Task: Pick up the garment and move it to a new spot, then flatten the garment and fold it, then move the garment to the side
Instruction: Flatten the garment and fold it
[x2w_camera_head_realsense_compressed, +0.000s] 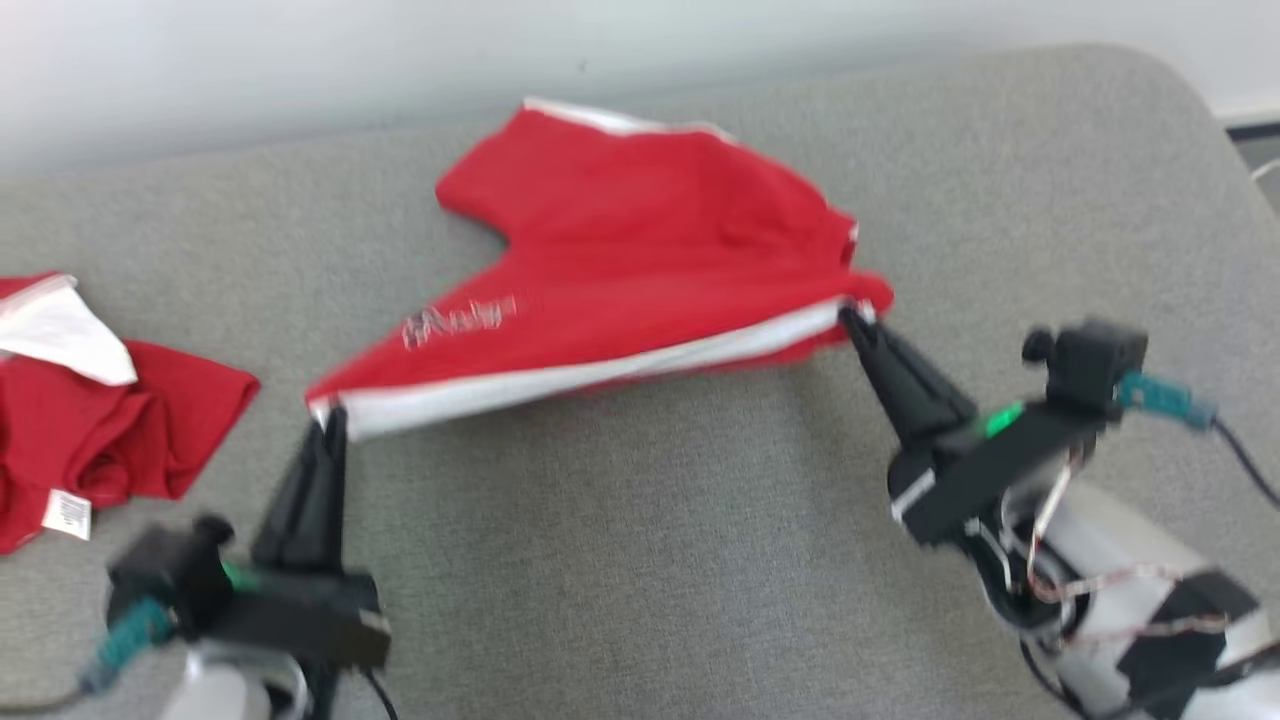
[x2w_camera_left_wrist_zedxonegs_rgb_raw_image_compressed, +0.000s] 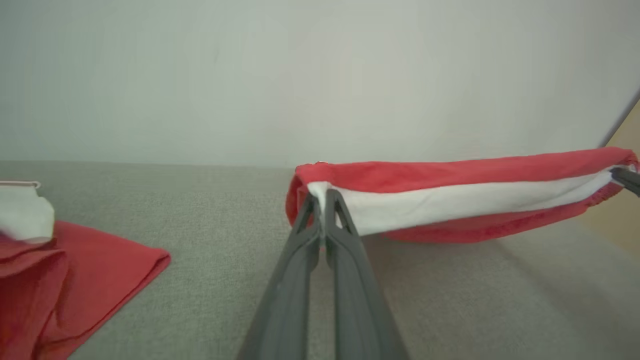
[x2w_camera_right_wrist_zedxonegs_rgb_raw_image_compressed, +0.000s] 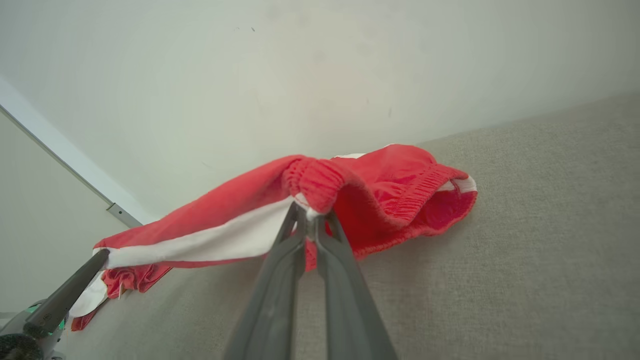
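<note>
Your garment, a pair of red shorts with a white side stripe and an elastic waistband (x2w_camera_head_realsense_compressed: 640, 260), hangs stretched between your two grippers. The stripe runs taut from one to the other.

Your left gripper (x2w_camera_head_realsense_compressed: 328, 420) has its fingers pressed together on the end of the white stripe at the hem corner; the left wrist view shows the pinch clearly (x2w_camera_left_wrist_zedxonegs_rgb_raw_image_compressed: 324, 195). Your right gripper (x2w_camera_head_realsense_compressed: 850, 318) is clamped on the other end of the stripe, at the gathered waistband (x2w_camera_right_wrist_zedxonegs_rgb_raw_image_compressed: 310, 212). The held edge is raised, with shadow under it. Beyond the fingertips the rest of the red cloth slopes away toward the wall, and its far part appears to rest on the surface.

Under both grippers is a table covered in grey woven fabric (x2w_camera_head_realsense_compressed: 650, 560) with a rounded far corner out past your right gripper. Well out to the side of your left gripper, a second red garment, crumpled, with a white patch and a small label (x2w_camera_head_realsense_compressed: 110, 420), lies on the same table.

Ahead of both grippers, a plain pale wall (x2w_camera_head_realsense_compressed: 300, 60) rises behind the table. The head view is slightly blurred.
</note>
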